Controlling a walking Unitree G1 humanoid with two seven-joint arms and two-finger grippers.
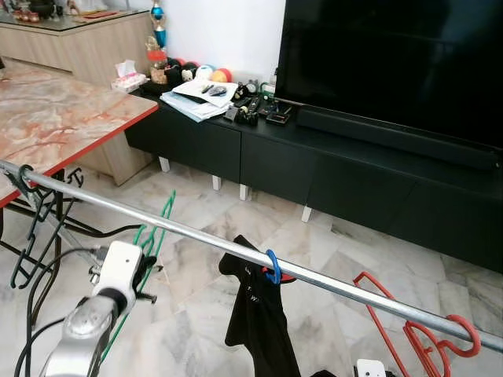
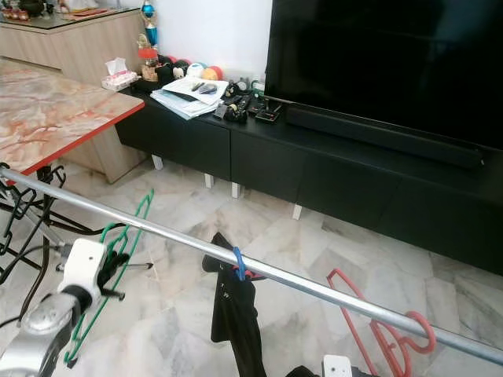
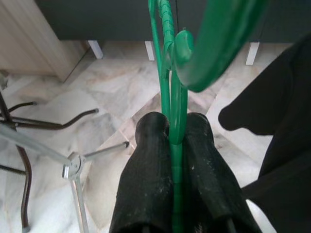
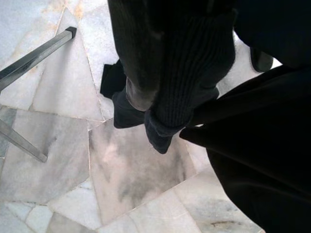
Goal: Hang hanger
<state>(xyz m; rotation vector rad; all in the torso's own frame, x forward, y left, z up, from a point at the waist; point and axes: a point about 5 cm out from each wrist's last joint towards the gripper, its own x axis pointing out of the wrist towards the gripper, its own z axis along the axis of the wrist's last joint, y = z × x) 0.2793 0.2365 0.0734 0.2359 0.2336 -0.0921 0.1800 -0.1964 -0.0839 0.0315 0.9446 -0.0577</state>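
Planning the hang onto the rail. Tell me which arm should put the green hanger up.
Left. The left pincer is shut on the green hanger, which sits just below the metal rail with its hook near it. The right pincer is wrapped in the black garment lower down.

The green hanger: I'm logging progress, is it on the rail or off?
Off. The green hanger sits clamped in the left gripper, its hook below the metal rail, not over it.

Even, soft daylight fills the head views, which are sharp, with pale sheen on the marble floor (image 1: pixel 346 259) and metal rail (image 1: pixel 196 233), while the green hanger hook (image 3: pixel 218 43) blurs close to the left wrist lens.
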